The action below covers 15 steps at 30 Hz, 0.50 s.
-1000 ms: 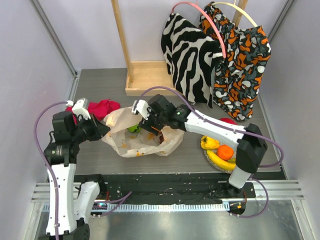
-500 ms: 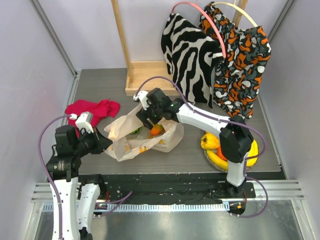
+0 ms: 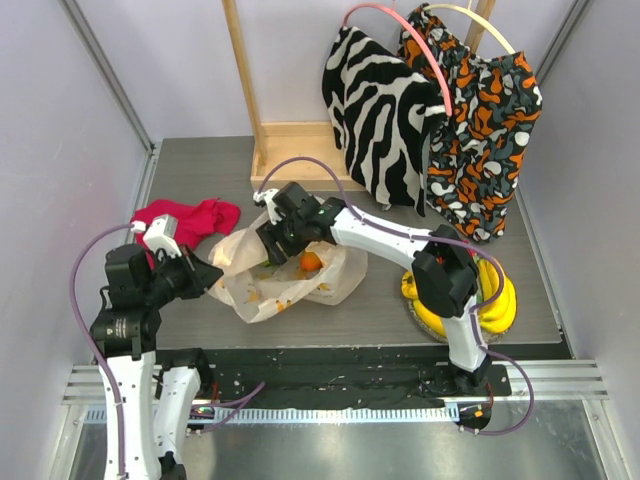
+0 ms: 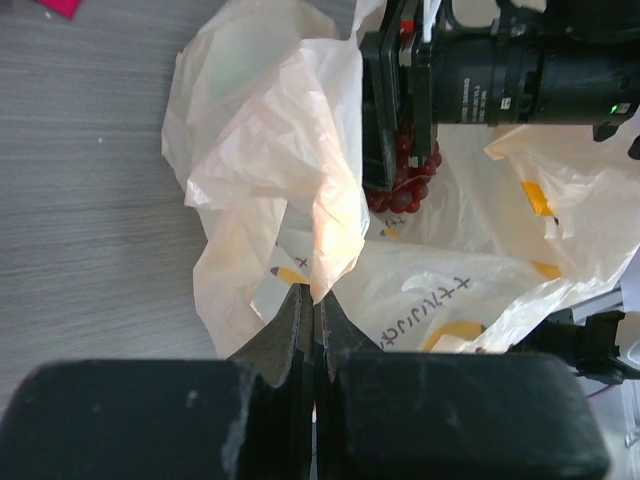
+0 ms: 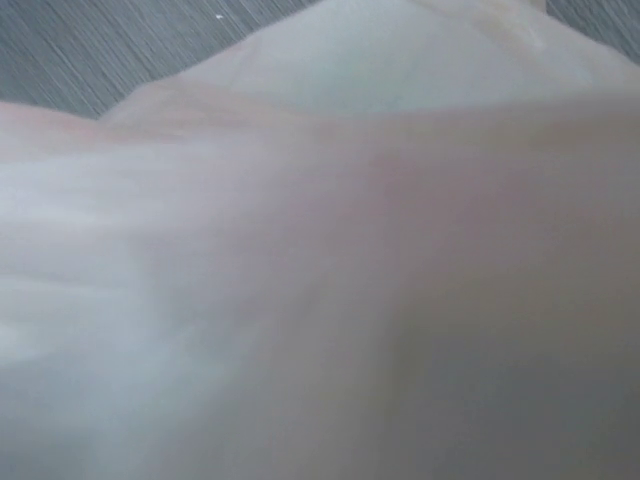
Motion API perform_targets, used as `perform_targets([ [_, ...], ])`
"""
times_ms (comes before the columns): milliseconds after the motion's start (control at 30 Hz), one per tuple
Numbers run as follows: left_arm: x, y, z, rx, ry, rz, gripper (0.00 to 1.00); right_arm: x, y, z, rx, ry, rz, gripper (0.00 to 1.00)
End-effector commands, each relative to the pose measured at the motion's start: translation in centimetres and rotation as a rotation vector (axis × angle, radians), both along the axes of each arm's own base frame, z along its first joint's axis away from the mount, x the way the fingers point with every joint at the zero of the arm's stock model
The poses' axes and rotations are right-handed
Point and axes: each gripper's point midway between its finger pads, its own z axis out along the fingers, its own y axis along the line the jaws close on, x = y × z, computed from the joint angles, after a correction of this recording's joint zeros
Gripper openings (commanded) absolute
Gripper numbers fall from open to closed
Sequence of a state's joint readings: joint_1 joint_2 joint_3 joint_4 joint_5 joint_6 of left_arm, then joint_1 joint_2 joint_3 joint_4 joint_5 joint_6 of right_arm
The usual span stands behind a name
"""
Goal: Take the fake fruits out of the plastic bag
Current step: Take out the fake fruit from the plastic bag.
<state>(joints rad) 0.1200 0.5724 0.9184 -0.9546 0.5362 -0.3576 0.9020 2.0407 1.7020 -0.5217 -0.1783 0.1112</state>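
Blanketing the right wrist view, plastic bag probably hides its jaws.

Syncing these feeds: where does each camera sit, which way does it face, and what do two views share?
Top external: above and behind the arms, looking down at the table; both arms show, the left gripper pinching the plastic bag.
Left wrist: looks along its shut fingers at the bag, the grape bunch and the right gripper.
Right wrist: pressed against bag film; blurred, no fingers visible.
Shared: top and left wrist both show the bag and right gripper.
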Motion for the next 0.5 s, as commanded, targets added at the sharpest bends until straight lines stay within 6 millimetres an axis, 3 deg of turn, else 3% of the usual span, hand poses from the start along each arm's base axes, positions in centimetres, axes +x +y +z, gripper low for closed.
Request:
perform_targets([
  [0,2.3,1.2,2.8,0.018,-0.113,0.075,0.00,-0.8,-0.6,4.8,0.060,-0.017,-0.046,0.65],
  [100,3.0,1.4,3.1,0.008,-0.130,0.098,0.00,-2.1,-1.2,5.5,0.061,-0.016,-0.010,0.61],
  [167,3.2,1.1,3.4,-0.012,-0.132,0.084,0.00,-2.4,-1.3,4.8,0.054,-0.001,0.000,0.61],
  [267,3.3,0.4,4.0,-0.047,-0.140,0.057,0.00,-1.7,-0.2,3.9,0.068,-0.003,0.002,0.67],
  [367,3.4,0.3,4.5,-0.055,-0.148,0.045,0.00,0.1,1.1,3.6,0.084,-0.024,-0.057,0.80],
  [400,3.5,0.2,4.6,-0.058,-0.148,0.039,0.00,0.7,1.3,2.3,0.061,-0.019,-0.088,0.85],
  [467,3.5,0.0,5.4,-0.064,-0.162,0.024,0.00,1.7,1.9,2.1,0.076,-0.002,-0.138,0.91],
])
